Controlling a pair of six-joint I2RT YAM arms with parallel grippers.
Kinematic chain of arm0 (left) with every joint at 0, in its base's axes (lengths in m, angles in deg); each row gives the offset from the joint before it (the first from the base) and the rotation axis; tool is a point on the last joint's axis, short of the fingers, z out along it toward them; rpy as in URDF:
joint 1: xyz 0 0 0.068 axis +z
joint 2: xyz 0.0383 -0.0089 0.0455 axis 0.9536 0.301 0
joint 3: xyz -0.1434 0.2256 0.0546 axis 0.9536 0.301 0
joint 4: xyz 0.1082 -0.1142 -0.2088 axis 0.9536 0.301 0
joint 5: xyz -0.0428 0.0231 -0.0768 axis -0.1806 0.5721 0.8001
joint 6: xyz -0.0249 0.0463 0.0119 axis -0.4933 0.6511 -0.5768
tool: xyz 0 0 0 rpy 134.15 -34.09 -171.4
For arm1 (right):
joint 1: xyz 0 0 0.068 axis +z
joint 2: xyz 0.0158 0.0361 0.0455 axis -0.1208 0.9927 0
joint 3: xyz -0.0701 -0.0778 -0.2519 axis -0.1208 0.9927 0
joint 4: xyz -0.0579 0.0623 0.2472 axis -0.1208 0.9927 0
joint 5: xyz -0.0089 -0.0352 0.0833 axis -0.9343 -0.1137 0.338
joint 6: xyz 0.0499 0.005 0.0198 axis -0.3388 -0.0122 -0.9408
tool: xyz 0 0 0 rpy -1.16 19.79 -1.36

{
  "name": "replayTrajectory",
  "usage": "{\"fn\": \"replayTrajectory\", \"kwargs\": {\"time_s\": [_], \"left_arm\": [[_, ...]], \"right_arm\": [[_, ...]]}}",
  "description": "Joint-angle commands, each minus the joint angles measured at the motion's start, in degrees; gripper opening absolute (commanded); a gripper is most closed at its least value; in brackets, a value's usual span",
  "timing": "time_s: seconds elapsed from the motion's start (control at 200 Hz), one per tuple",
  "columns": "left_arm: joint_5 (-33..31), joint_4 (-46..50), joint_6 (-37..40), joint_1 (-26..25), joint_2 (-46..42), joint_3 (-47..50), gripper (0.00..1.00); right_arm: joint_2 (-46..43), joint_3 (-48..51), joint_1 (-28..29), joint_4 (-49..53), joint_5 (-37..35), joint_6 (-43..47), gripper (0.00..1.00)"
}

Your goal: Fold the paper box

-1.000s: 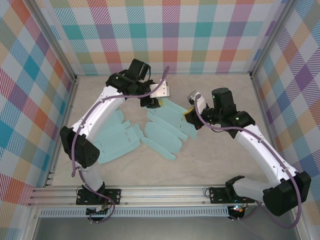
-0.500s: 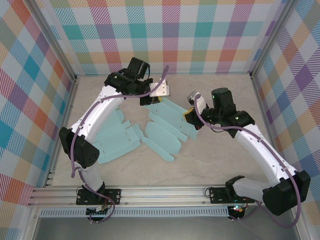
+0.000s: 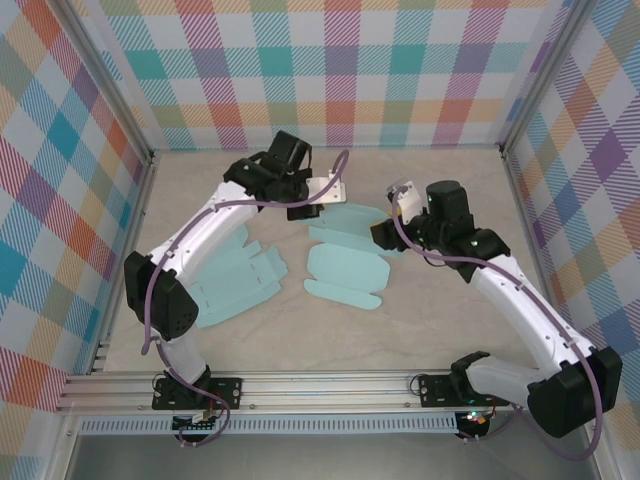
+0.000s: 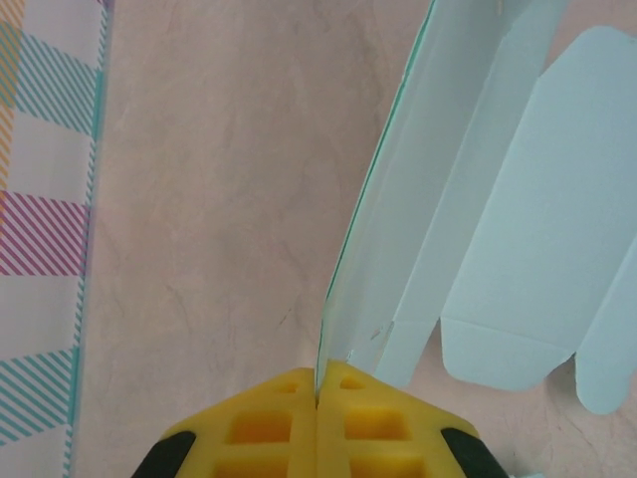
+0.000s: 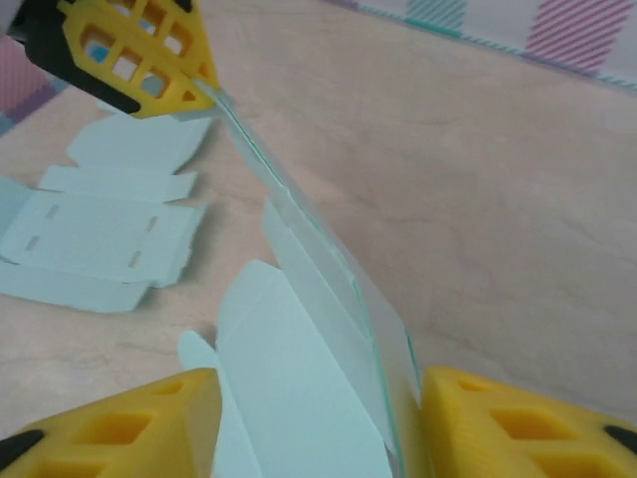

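Observation:
A pale teal paper box blank [image 3: 345,262] lies unfolded mid-table, its rear panel [image 4: 418,189] raised on edge. My left gripper [image 3: 305,211] is at the blank's back left corner, and in the left wrist view its yellow fingers [image 4: 318,386] are shut on that panel's corner. My right gripper [image 3: 384,236] is at the blank's right end. Its fingers stand wide apart, open, with the panel and flaps [image 5: 299,378] between them [image 5: 314,428]. The right finger [image 5: 518,428] is against the upright panel's edge. The left gripper [image 5: 139,50] pinches the panel's far end.
A second flat teal blank [image 3: 232,280] lies to the left beside the left arm, also seen on the table [image 5: 95,239]. Checkered walls [image 3: 340,70] enclose the back and sides. Bare table [image 3: 420,330] lies in front of the blank.
The left gripper moved down and the right gripper shifted back. The blank swung from a diagonal lie to a more level one, and its rear panel now stands up between the grippers.

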Motion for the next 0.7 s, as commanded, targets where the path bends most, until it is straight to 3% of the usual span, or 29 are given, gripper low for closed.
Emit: {"fn": "replayTrajectory", "kwargs": {"time_s": [0.0,0.125,0.255,0.505,0.695], "left_arm": [[-6.5,-9.5,-4.8,-1.5,-2.7,3.5,0.00],[-10.5,-10.6,-6.2,-3.9,-1.5,4.9,0.00],[-14.9,-8.6,-7.8,-6.5,1.4,4.3,0.00],[-18.1,-6.6,-11.0,-10.0,4.6,4.2,0.00],[-24.1,-17.1,-12.0,-13.1,2.0,11.0,0.00]], "right_arm": [[-5.7,1.9,-0.9,-2.8,-10.5,-11.3,0.64],[-8.7,2.0,-5.7,1.7,-14.5,-22.1,0.79],[-10.8,3.9,-11.3,4.5,-11.5,-28.3,0.81],[-9.9,7.3,-17.9,5.2,-6.0,-31.7,0.81],[-6.8,9.7,-23.2,1.3,3.0,-34.2,0.80]]}}
